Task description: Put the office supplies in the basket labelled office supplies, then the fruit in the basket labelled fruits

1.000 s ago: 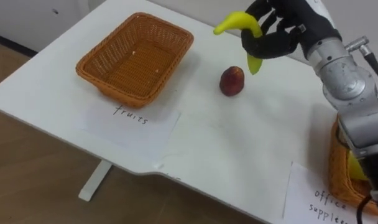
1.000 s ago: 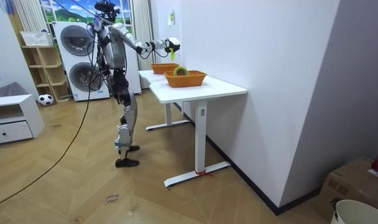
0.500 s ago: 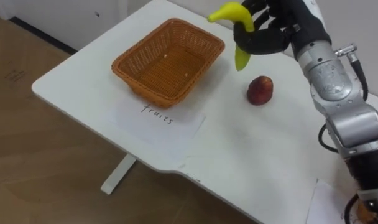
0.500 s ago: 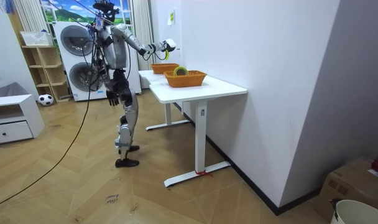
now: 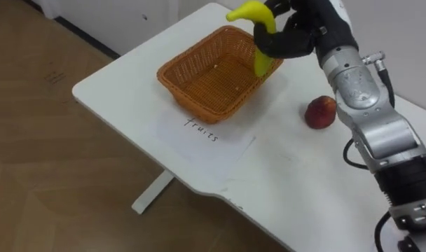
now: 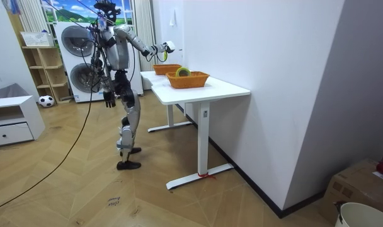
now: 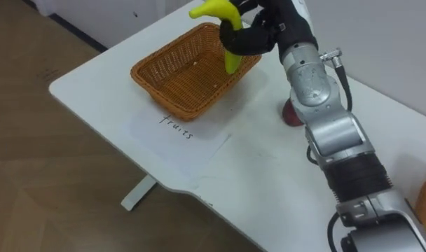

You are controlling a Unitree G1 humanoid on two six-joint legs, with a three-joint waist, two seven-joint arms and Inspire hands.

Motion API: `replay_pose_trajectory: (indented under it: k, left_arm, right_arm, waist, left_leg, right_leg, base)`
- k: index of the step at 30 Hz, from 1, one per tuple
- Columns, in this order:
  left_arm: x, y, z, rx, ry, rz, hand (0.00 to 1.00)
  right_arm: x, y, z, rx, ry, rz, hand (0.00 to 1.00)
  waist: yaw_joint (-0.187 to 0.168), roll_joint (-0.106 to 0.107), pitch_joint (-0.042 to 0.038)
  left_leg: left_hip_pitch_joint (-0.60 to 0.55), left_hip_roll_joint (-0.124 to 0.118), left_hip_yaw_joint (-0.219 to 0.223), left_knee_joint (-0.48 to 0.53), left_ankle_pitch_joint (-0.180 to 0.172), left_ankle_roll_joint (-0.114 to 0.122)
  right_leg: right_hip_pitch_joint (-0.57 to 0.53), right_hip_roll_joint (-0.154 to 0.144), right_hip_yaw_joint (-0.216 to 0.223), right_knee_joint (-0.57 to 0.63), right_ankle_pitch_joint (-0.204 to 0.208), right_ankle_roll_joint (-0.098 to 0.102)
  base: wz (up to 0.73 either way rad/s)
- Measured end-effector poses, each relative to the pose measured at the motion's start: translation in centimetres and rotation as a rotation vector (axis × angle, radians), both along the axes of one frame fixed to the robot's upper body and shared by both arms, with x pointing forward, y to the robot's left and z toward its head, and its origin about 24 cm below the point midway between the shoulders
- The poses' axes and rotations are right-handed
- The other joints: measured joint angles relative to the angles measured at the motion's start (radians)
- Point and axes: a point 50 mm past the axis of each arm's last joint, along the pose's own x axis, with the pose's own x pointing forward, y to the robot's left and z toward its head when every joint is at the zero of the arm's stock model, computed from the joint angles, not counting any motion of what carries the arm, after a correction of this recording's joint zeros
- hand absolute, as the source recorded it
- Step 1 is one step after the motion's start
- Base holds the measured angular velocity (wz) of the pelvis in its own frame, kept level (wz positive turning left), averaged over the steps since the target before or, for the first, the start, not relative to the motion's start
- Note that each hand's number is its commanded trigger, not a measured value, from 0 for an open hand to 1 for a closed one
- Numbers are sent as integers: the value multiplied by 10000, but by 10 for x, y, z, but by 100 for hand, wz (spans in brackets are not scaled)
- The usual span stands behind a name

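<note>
A: What lies nearest on the counter (image 5: pixel 290 182)?

B: A paper sheet (image 5: pixel 199 136) by the near edge, and the wicker basket (image 5: pixel 199 105) just behind it.

A: And the fruit?

B: A peach (image 5: pixel 320 112) rests on the counter right of the basket, apart from it. The banana (image 5: pixel 255 14) hangs above the basket's far right corner, with the right hand (image 5: pixel 300 35) curled round it.

A: The left hand (image 6: pixel 108 99)?

B: Hanging at the robot's side. It is open.
</note>
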Motion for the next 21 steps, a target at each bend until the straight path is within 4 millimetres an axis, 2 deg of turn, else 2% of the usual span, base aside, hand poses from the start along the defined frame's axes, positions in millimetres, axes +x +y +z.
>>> replay_pose_trajectory:
  k: [6,10,11,21]
  left_arm:
    - [-1,-3,-1,111,190,-311,0]
    - [-5,-3,1,204,329,-369,0]
    - [-6,-3,1,204,396,-351,0]
    - [-12,-4,-1,-36,669,-328,0]
  right_arm:
    - [0,1,-2,244,58,-108,100]
    - [2,1,-12,331,472,-250,100]
    - [3,0,-14,321,563,-315,100]
    - [5,-6,-27,296,1064,-636,100]
  waist:
    - [208,133,-7]
    - [263,124,-23]
    - [266,112,-31]
    - [489,53,-39]
  left_leg:
    - [-16,-6,-132,-13,1,3]
    - [-72,-41,-227,22,10,14]
    - [-110,-124,-279,39,19,27]
    - [-115,-352,-441,23,124,192]
  right_leg:
    - [10,-12,-17,5,-4,7]
    - [10,-27,-59,10,-14,23]
    - [3,-45,-104,9,-27,44]
    - [52,-287,-79,31,-129,207]
  base:
    - [2]
    - [8]
    - [11]
    - [8]
